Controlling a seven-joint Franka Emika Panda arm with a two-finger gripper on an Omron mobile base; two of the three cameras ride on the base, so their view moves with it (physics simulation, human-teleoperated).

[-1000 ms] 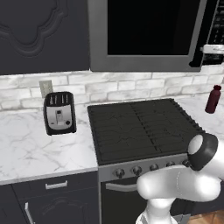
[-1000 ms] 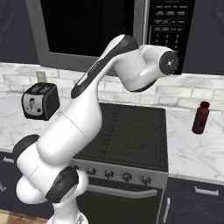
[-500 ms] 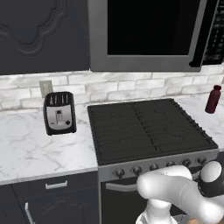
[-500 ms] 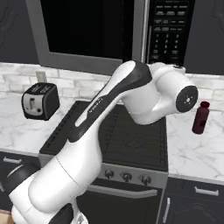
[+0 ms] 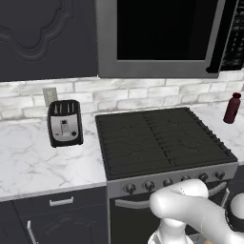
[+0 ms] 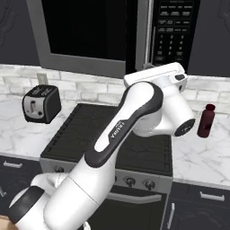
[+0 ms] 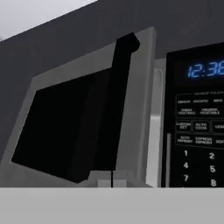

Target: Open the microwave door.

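Fingertips cannot be made out in the hand view, so whether the jaws are spread or closed cannot be told. Just ahead rises the black bar handle [image 7: 119,105] of the microwave door [image 7: 74,127], with the lit keypad [image 7: 199,131] to its right. The microwave [image 6: 134,31] hangs above the stove [image 5: 162,140], and its door looks slightly ajar at the handle edge. To finish well, hook behind the bar and pull in a wide arc around the far hinge. Compared with half a second ago, the arm's elbow has swung lower and rightward.
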